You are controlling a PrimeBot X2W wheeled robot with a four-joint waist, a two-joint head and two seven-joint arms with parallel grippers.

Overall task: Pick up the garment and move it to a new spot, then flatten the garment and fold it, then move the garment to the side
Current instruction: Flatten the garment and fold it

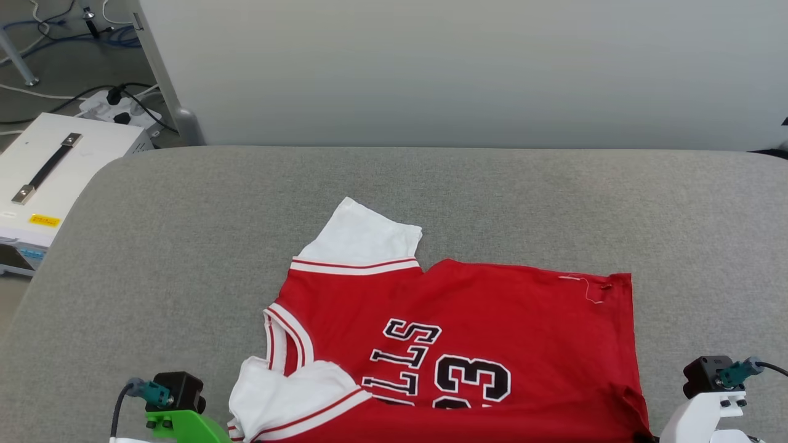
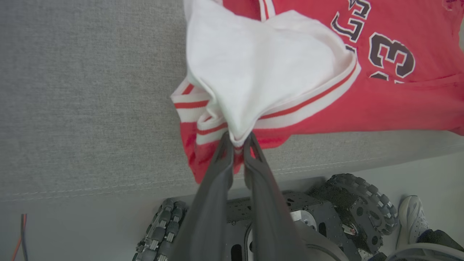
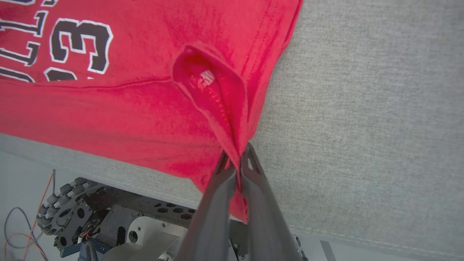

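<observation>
The garment (image 1: 468, 344), a red jersey with white sleeves, striped trim and black numerals, lies spread on the grey padded surface (image 1: 154, 246), its near edge just short of the front. In the left wrist view my left gripper (image 2: 237, 140) is shut on the bunched white sleeve (image 2: 261, 65) and its striped trim. In the right wrist view my right gripper (image 3: 237, 156) is shut on a pinched fold of the red hem corner (image 3: 214, 94). The far sleeve (image 1: 363, 237) lies flat, pointing away from me.
A white case with a black handle (image 1: 49, 166) stands left of the surface, with a power strip and cables (image 1: 120, 107) on the floor behind it. A pale panel (image 1: 462, 67) rises at the back. Below the front edge are my wheeled base (image 2: 362, 206) and a person's shoe (image 2: 411, 217).
</observation>
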